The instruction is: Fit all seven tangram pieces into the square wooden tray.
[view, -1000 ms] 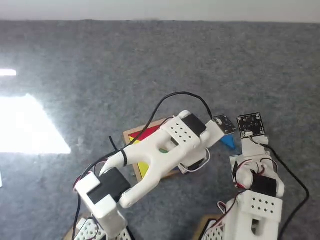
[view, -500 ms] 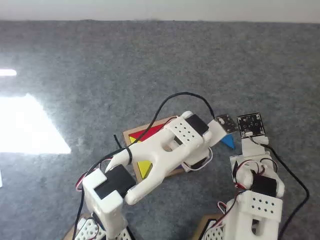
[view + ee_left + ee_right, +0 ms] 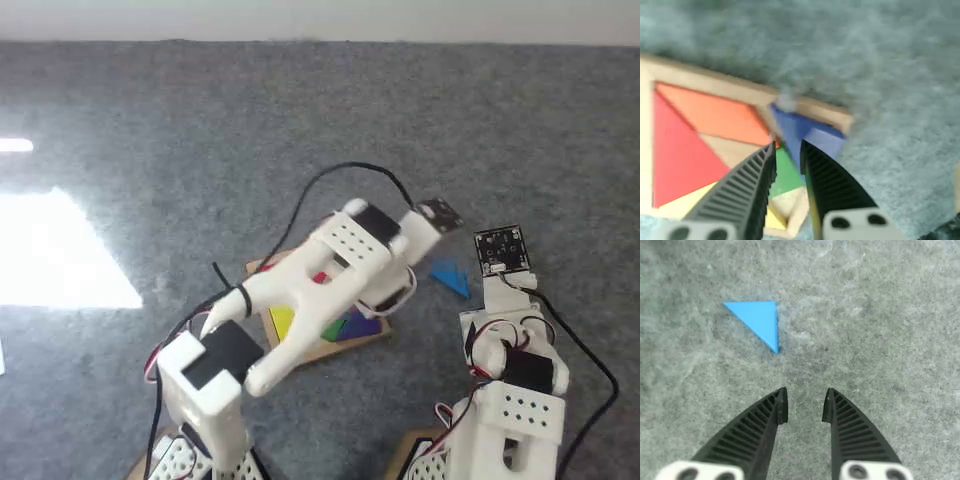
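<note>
Grey desk [image 3: 880, 315]: blue triangle [image 3: 760, 320] lies just ahead of my right gripper [image 3: 805, 405], narrowly parted, empty; left gripper [image 3: 788, 150], narrower still, above the tray [image 3: 715, 82].

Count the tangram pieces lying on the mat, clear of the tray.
1: the light blue triangle on the grey mat, between the tray and the right arm. The left arm could hide others.

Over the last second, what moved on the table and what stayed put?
The left arm swung a little toward the far side and away from the right arm. This cleared the light blue triangle, which now lies fully exposed on the mat, and uncovered more of the wooden tray. Nothing was visibly picked up or released. The right arm, triangle and tray kept their places.
</note>
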`<control>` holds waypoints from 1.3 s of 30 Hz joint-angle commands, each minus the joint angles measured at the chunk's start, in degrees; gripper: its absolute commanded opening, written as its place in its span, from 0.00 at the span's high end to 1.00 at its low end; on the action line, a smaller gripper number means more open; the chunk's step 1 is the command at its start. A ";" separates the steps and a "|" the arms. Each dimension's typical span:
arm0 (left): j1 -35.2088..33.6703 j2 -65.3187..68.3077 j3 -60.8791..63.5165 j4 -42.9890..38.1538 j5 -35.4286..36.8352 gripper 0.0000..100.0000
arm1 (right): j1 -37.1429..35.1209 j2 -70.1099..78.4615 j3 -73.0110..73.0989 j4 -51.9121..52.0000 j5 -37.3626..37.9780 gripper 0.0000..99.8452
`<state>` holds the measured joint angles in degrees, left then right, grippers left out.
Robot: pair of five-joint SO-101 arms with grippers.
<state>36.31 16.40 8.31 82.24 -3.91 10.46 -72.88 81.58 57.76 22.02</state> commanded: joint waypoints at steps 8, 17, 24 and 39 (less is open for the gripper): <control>3.69 -5.89 -0.84 2.73 0.79 0.98 | -0.75 0.22 -2.99 -1.10 0.62 0.87; 10.20 -6.95 6.99 -2.81 1.05 0.98 | -0.75 0.22 -2.99 -1.10 0.62 0.87; 7.65 -6.86 7.16 -3.69 0.97 0.98 | -0.75 0.22 -2.99 -1.10 0.62 0.87; 1.67 1.32 5.23 -8.35 -1.14 0.98 | -0.75 0.22 -2.99 -1.10 0.62 0.87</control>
<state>39.12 15.43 15.43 75.30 -4.62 10.46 -72.88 81.58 57.76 22.02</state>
